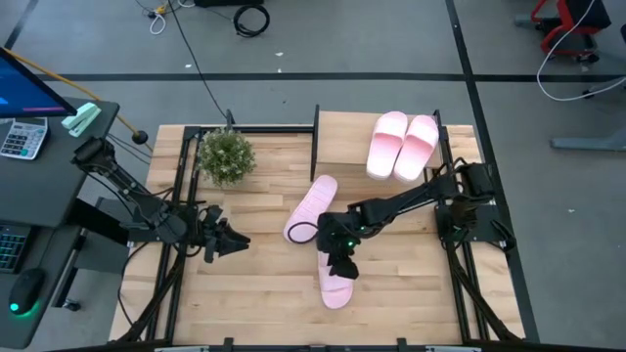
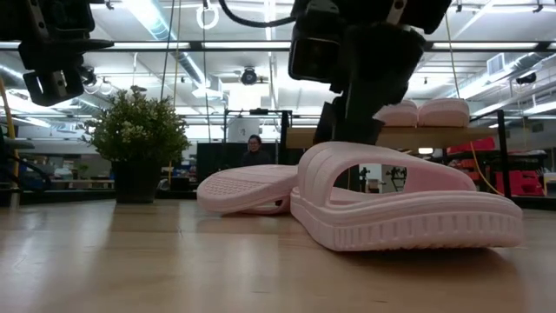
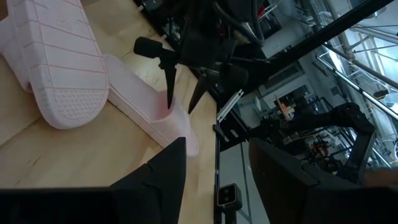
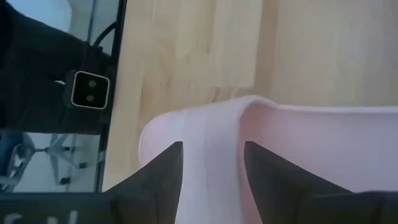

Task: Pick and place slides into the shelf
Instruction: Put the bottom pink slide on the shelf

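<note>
High view showed us four slides in all: two sat side by side on the shelf (image 1: 337, 147) at the far right of the table, one lay sole-up (image 1: 311, 207) near the table's middle, and one lay upright (image 1: 335, 284) nearer the front edge, its upper end hidden under the right gripper (image 1: 341, 264). From above we could not make out the gap between that gripper's fingers; in the right wrist view they stood spread, one on either side of the slide's wide strap (image 4: 208, 149), not pressed onto it. The right arm reached from the right side of the table across to the middle, its wrist bent downward over the slide. The left gripper (image 1: 235, 242) hovered well apart at the left, pointing toward the slides, its fingers parted and holding nothing. One potted plant (image 1: 226, 154) stood at the far left of the table (image 1: 254, 293). In the low view, a person showed small and dim in the room behind.
</note>
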Robot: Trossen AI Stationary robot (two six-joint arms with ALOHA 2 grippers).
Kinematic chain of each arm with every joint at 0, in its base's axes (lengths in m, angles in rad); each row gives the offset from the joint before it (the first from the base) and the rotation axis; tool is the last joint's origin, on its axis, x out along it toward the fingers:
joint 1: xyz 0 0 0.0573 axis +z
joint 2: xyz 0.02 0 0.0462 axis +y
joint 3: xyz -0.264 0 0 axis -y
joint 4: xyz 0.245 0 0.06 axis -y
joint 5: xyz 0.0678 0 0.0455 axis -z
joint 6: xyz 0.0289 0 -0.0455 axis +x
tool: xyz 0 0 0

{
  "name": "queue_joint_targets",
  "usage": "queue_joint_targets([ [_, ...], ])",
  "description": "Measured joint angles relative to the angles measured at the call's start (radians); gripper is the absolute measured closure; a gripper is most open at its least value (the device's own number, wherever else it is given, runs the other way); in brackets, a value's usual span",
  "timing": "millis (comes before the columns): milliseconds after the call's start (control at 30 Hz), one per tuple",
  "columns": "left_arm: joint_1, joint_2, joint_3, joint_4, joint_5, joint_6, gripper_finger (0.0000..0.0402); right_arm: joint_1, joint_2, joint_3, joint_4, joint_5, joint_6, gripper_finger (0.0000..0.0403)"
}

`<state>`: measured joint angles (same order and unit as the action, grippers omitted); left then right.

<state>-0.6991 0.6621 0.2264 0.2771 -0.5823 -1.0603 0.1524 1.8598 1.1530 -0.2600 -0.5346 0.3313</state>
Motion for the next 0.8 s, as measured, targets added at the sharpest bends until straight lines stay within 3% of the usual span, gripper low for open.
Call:
queue_joint_targets([
  [267, 0.000, 0.000, 0.000, -0.002, 0.000, 0.001, 0.0224, 0.008, 0.027, 0.000, 0.003, -0.049, 0.005, 0.0243],
  [333, 0.000, 0.000, 0.000, -0.008, 0.000, 0.001, 0.0225, 0.008, 0.026, 0.000, 0.005, -0.068, 0.002, 0.0272],
  [467, 0.000, 0.000, 0.000, -0.024, 0.000, 0.001, 0.0222, 0.008, 0.020, 0.011, -0.005, -0.104, 0.014, 0.0377],
  [500, 0.000, 0.000, 0.000, -0.026, 0.000, 0.001, 0.0221, 0.008, 0.020, 0.019, -0.006, -0.111, 0.027, 0.0385],
  [600, 0.000, 0.000, 0.000, -0.037, 0.000, 0.001, 0.0219, 0.021, 0.020, 0.058, -0.044, -0.108, 0.050, 0.0386],
  [800, 0.000, 0.000, 0.000, -0.043, 0.000, 0.003, 0.0223, 0.043, 0.019, 0.243, -0.333, -0.095, -0.054, 0.0393],
])
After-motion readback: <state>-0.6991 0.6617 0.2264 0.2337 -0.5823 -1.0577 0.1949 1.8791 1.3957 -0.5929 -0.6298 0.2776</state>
